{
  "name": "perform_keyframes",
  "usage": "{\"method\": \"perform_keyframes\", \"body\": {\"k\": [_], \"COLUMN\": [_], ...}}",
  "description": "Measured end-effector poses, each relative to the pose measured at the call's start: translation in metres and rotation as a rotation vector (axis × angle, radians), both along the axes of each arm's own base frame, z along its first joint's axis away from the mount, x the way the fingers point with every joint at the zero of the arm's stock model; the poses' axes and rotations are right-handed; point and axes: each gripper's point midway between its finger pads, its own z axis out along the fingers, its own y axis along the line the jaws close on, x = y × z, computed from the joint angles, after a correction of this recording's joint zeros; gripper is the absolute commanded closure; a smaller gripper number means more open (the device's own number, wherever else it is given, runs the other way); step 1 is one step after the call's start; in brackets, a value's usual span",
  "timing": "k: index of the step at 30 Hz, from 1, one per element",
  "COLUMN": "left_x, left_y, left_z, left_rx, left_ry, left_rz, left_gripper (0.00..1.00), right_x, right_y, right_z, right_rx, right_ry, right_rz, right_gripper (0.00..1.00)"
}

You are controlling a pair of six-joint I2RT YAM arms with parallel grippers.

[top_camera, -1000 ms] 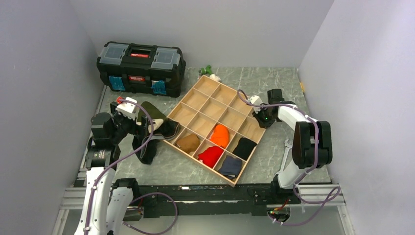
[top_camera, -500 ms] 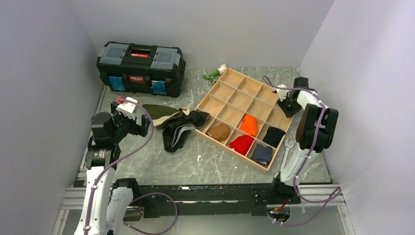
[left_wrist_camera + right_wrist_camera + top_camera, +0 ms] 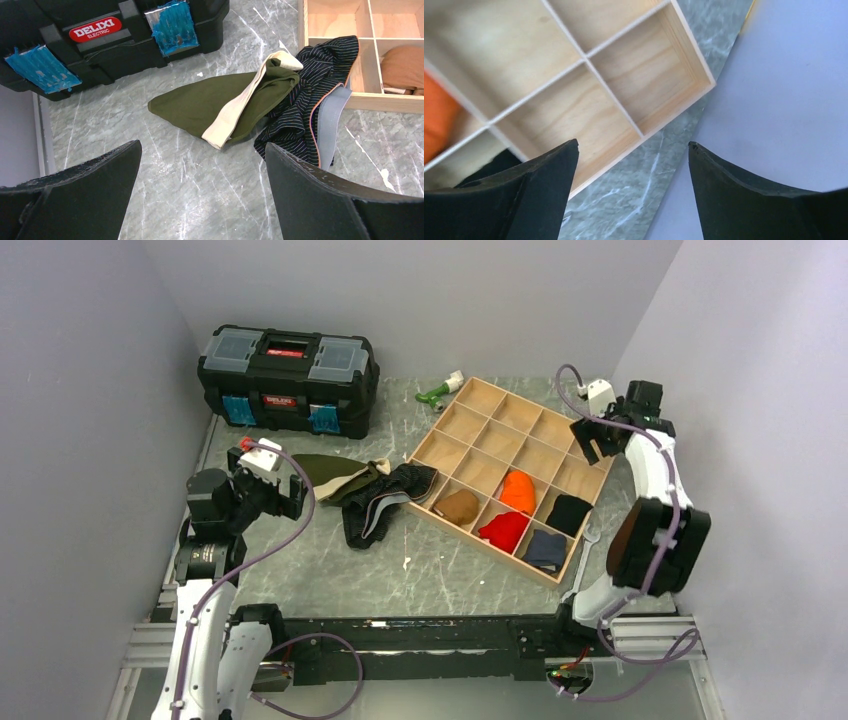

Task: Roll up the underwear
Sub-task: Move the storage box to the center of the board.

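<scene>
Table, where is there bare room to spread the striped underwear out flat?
Widest bare marble lies in front of the underwear and the wooden tray, up to the near rail. A smaller patch sits between the toolbox and the tray, behind the olive garment. Crowded: the underwear overlaps the tray's left corner and touches the olive garment.

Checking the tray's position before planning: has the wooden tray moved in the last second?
Yes. The wooden tray has slid right and slightly back: the gap between it and the black toolbox, which stayed put, is wider now.
</scene>
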Motion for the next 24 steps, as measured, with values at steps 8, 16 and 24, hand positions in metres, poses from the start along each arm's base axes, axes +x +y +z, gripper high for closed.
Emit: {"method": "perform_keyframes", "body": {"k": [8, 16, 24], "left_x": [0.000, 0.002, 0.002], "left_y": [0.000, 0.000, 0.002], "left_z": [0.000, -0.003, -0.003], "left_rx": [0.006, 0.004, 0.006], "left_ry": [-0.002, 0.009, 0.008], "left_rz": [-0.006, -0.006, 0.004], "left_gripper": [0.01, 0.01, 0.01], "right_x": [-0.063, -0.162, -0.189], "right_y": [0.128, 0.252, 0.289], "right_z": [0.048, -0.008, -0.053], "right_rx": [0.185, 0.307, 0.283], "right_ry": [-0.099, 0.118, 0.277], "right_rz": [0.344, 0.726, 0.837], "right_gripper": [0.19, 0.23, 0.30]}}
